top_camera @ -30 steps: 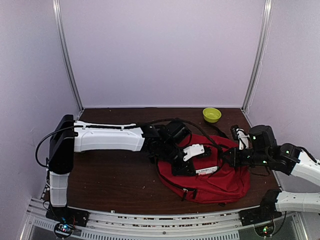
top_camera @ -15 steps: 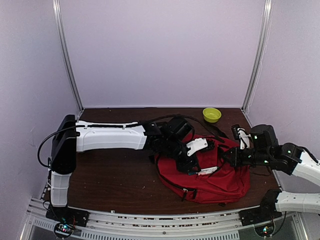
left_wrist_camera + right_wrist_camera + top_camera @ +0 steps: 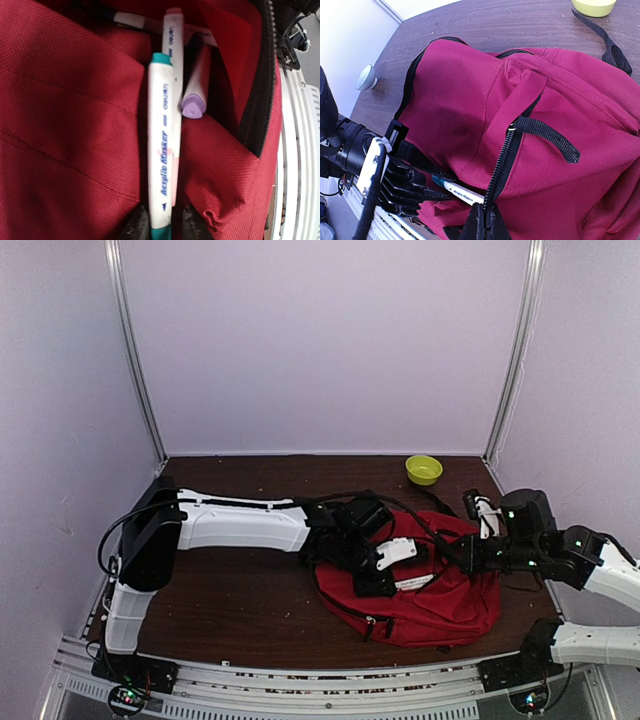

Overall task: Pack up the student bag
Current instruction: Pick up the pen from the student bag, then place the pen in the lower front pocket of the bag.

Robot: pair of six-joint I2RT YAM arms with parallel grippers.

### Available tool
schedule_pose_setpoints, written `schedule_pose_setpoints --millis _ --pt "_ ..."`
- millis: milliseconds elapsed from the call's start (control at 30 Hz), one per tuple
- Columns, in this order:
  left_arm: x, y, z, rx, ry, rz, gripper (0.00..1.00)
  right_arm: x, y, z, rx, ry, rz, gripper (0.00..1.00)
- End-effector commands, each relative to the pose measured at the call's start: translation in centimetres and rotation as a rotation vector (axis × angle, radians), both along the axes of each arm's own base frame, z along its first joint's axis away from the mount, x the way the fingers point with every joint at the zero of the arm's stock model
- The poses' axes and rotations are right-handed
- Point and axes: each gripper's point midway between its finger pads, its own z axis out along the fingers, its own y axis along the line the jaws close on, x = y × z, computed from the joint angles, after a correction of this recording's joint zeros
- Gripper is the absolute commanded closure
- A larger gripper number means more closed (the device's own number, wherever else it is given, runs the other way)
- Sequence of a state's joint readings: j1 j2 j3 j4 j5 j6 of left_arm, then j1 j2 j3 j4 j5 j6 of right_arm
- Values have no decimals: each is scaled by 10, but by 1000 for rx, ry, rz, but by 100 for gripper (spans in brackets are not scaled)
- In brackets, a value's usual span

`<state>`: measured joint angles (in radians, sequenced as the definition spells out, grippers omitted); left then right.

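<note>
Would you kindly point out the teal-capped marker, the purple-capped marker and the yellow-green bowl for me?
teal-capped marker (image 3: pixel 161 145): left wrist view, middle of its white barrel.
purple-capped marker (image 3: pixel 193 105): left wrist view, on its purple cap.
yellow-green bowl (image 3: pixel 423 479): top external view, on its near wall.

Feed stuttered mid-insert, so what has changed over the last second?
The left arm's shoulder link swung right and its forearm sank, carrying the left gripper slightly right and down over the opening of the red backpack, a teal-capped marker between its fingers. Unchanged: the right gripper pinching the zipper edge, the backpack, the green bowl.
</note>
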<state>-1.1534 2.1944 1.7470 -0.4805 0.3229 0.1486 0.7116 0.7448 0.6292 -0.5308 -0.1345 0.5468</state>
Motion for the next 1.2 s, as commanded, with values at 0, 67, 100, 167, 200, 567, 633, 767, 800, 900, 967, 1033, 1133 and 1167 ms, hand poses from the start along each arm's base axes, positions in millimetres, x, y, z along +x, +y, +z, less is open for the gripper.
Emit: schedule_pose_setpoints --millis 0,67,100,167,200,567,633,767,800,900,967,1033,1133,1167 --pt "5 -5 3 -3 -36 8 87 1 6 18 34 -29 19 100" --pt "4 -5 12 -15 -40 14 90 1 6 19 36 -31 17 100" --pt "4 -5 19 -27 -41 17 91 1 6 18 36 -30 17 100" --pt "-1 -4 30 -46 -25 5 91 1 6 19 37 -30 18 100" --pt "-2 -4 35 -54 -20 3 91 0 6 19 39 -31 18 100" --pt "9 4 71 -5 21 160 97 0 6 20 40 -31 17 100" --pt "10 1 74 2 59 202 97 1 7 20 44 -32 17 100" --pt "7 -19 79 -11 155 289 99 3 10 21 52 -31 23 100" --pt "6 -24 77 -8 179 313 99 3 11 22 52 -31 23 100" --pt "4 -40 75 -11 276 378 99 4 12 26 52 -34 27 100" --pt "2 -48 70 -10 336 411 99 5 14 31 58 -40 32 100" --pt "2 -46 64 13 362 457 100 8 11 35 51 -50 10 100" --pt "5 -31 57 46 350 518 100 11 1 37 15 -53 -36 100" --pt "5 -26 54 53 347 534 100 12 -1 37 10 -55 -47 100"
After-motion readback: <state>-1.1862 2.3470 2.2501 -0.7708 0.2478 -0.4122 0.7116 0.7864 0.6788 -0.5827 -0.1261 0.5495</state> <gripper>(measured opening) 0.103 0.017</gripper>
